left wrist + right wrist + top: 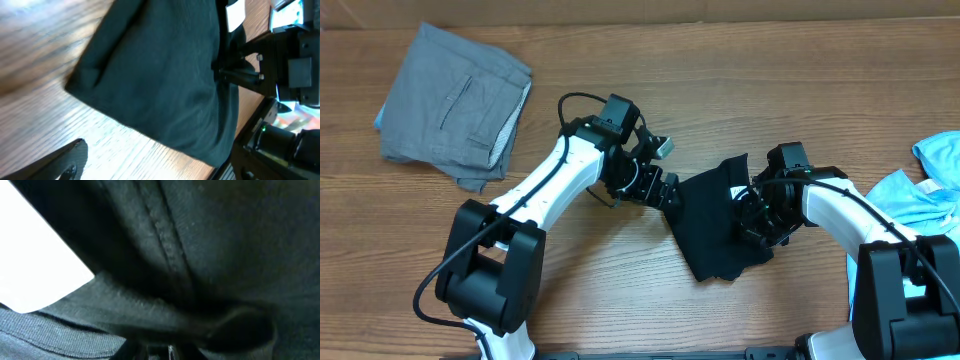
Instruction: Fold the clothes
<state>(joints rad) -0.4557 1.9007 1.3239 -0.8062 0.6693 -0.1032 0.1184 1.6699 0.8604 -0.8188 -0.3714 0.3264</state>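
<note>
The right gripper (752, 214) is clenched on the right edge of the black T-shirt (712, 228), its white neck label (35, 265) close by. The left gripper (667, 192) sits at the T-shirt's left edge; it is open and pinches no cloth. Folded grey trousers (455, 100) lie well left of the T-shirt, the light-blue shirt (925, 190) well right, all on the table (620, 290)

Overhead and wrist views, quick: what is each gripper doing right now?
Left gripper: at the edge of the black T-shirt; open.
Right gripper: closed on the black T-shirt, cloth bunched against it.
</note>
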